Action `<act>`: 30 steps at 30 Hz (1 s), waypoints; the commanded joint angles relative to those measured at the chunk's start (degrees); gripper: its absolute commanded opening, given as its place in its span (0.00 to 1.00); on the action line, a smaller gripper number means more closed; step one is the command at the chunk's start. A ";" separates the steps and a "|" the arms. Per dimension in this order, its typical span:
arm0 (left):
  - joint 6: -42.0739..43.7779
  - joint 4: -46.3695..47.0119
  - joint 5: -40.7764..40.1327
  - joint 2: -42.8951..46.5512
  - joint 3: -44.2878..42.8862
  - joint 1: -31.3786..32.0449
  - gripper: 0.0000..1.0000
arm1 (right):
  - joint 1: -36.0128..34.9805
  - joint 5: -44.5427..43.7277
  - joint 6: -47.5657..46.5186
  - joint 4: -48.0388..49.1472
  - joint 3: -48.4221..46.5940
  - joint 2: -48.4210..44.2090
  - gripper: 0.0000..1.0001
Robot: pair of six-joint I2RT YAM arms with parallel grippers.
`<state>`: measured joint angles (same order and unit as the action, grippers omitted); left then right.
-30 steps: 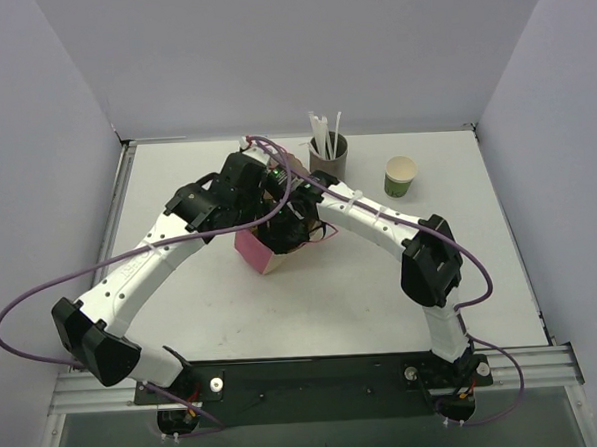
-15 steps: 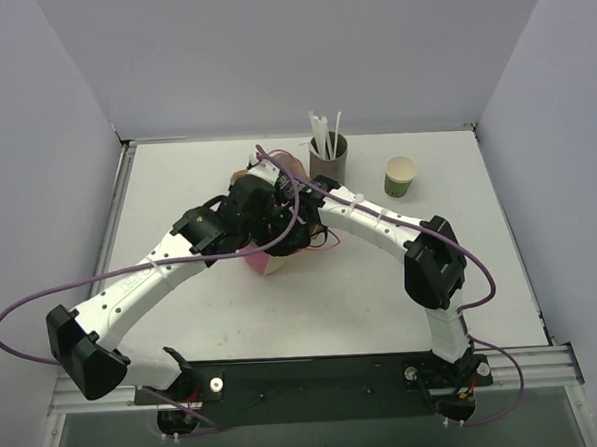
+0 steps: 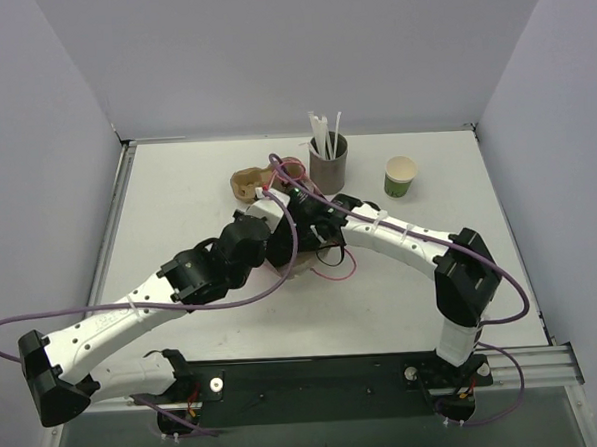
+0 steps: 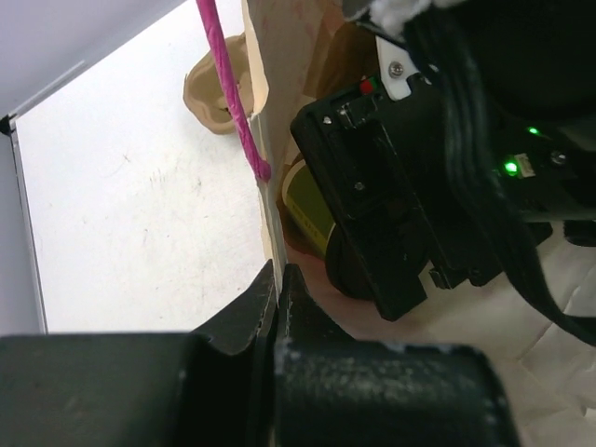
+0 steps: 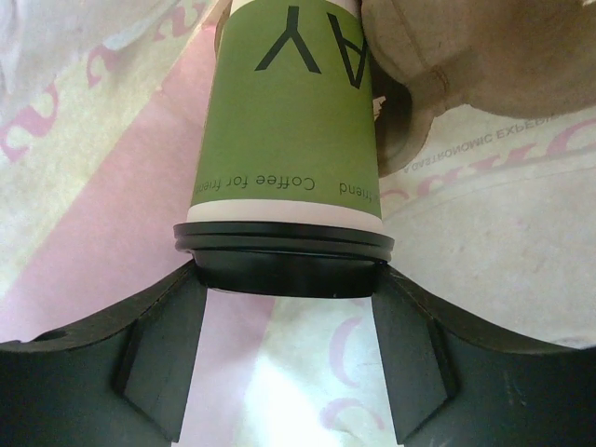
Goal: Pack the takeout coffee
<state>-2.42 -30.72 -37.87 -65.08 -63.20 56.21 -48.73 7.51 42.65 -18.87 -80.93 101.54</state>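
Note:
The takeout coffee (image 5: 289, 130) is a green paper cup with a black lid (image 5: 284, 251). It is inside the pink-and-white paper bag (image 5: 102, 233). My right gripper (image 5: 284, 279) is shut on the lid, one finger on each side. In the left wrist view a bit of the green cup (image 4: 307, 200) shows inside the bag, behind the right gripper's black body (image 4: 391, 186). My left gripper (image 4: 277, 275) is shut on the bag's open edge (image 4: 264, 186), below its pink handle (image 4: 233, 93). In the top view both grippers, left (image 3: 270, 247) and right (image 3: 303, 218), meet over the mostly hidden bag (image 3: 293, 272).
A brown cardboard cup carrier (image 3: 246, 181) lies behind the bag and also shows in the right wrist view (image 5: 484, 56). A grey cylinder of white straws (image 3: 328, 160) stands at the back. A green cup with a cream inside (image 3: 400, 176) stands to its right.
My left arm has moved a little toward the near side while still holding the bag's edge. The right gripper has stayed nearly in place over the bag. The cardboard carrier is now uncovered.

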 commanded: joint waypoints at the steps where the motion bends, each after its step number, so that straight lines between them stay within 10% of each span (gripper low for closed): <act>1: 2.06 10.85 -3.35 3.73 0.97 3.20 0.00 | 0.57 -3.81 0.15 4.19 1.56 -2.22 0.22; 30: 0.04 14.90 -2.65 8.22 8.97 7.87 0.00 | 0.39 -1.18 -4.60 13.60 7.10 -8.11 0.23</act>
<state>-2.31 -21.17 -40.58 -58.28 -53.78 63.13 -49.10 6.63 38.94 -8.34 -73.43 97.21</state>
